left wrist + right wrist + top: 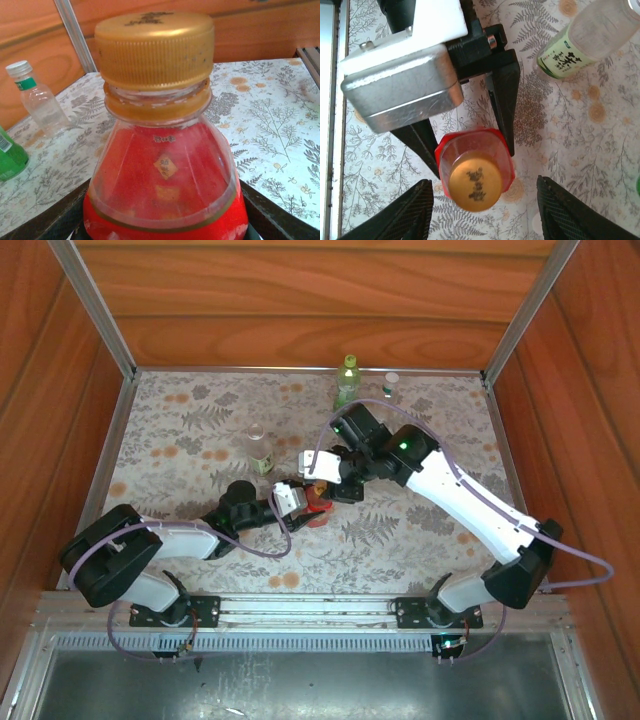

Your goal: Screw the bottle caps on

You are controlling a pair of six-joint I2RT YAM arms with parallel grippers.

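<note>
Now | left gripper (473, 159) clamps red bottle (496, 150) | ribbed gold cap (474, 184) | right gripper (483, 181) agape

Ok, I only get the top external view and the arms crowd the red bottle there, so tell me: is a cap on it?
Observer: Yes. In the left wrist view a gold cap sits level on the neck of the red bottle.
Operator: Is the bottle clamped?
Observer: Yes, the right wrist view shows the left gripper closed against both sides of its body.
Operator: And the other one?
Observer: The right gripper is open, one finger on either side of the cap, touching nothing.
</note>
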